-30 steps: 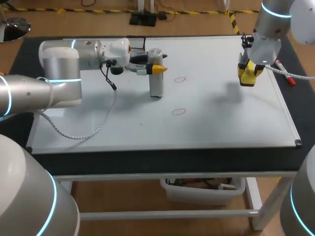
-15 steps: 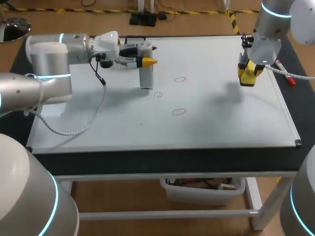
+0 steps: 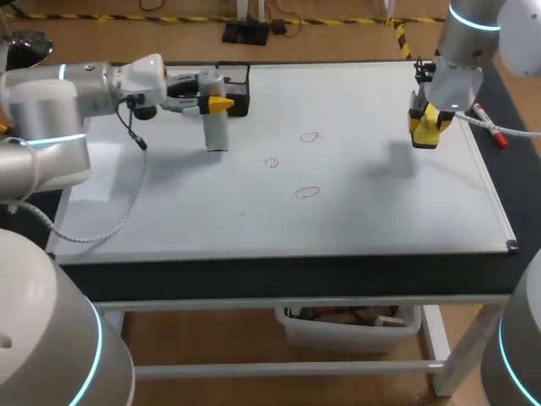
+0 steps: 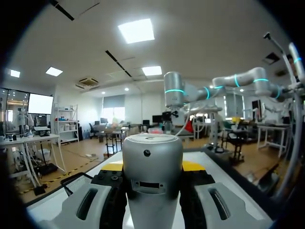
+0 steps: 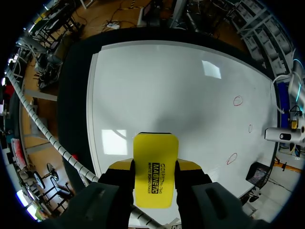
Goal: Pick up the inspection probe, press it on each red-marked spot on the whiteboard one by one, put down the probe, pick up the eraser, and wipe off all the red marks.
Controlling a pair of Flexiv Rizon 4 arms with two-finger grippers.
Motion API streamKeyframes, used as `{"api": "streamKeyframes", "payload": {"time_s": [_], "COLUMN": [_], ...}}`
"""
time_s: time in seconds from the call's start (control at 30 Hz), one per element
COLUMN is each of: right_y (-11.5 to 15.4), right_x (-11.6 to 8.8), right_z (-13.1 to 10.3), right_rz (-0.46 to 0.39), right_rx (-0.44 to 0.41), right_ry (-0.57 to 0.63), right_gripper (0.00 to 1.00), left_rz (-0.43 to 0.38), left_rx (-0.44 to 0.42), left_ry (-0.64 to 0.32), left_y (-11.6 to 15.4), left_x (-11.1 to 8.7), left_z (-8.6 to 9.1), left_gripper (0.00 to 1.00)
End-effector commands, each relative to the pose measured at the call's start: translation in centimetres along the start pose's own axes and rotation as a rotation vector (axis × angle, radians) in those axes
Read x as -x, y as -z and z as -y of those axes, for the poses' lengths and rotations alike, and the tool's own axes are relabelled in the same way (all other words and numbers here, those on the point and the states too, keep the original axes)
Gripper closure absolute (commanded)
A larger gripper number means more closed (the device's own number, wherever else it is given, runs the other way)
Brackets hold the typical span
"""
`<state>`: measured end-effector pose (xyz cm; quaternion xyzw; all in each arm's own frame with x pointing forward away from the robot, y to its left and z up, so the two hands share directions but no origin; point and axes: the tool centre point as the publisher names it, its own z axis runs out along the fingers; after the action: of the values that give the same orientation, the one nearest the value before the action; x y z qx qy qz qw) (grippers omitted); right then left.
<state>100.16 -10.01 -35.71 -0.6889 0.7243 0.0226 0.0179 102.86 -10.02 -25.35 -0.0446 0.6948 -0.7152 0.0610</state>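
While the left gripper (image 3: 218, 104) clamps the grey inspection probe (image 3: 216, 131) upright over the whiteboard's (image 3: 380, 220) far-left part, the right gripper (image 3: 428, 125) is closed on the yellow eraser (image 5: 155, 167) above the whiteboard's right side; three red marks (image 3: 307, 192) dot the whiteboard's middle.

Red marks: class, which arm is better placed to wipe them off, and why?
Right. The right gripper is shut on the eraser, above the whiteboard bearing the red marks. The left gripper is shut on the probe, which it must first put down.
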Motion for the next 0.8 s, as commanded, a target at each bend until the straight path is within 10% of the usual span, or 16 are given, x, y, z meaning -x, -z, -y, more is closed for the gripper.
{"api": "streamKeyframes", "payload": {"time_s": [0.03, 0.8], "right_y": [0.1, 0.1], "right_x": [-0.1, -0.1], "right_z": [0.0, 0.0], "right_rz": [-0.002, -0.002], "right_rx": [-0.001, -0.001], "right_ry": [0.003, 0.003], "right_gripper": [1.0, 1.0], "left_rz": [0.06, 0.3], "left_rx": [0.008, 0.029], "left_ry": [-0.008, -0.042], "left_y": [2.0, 10.7], "left_x": [-1.1, -1.0], "left_z": [0.9, 2.0], "left_gripper": [1.0, 1.0]}}
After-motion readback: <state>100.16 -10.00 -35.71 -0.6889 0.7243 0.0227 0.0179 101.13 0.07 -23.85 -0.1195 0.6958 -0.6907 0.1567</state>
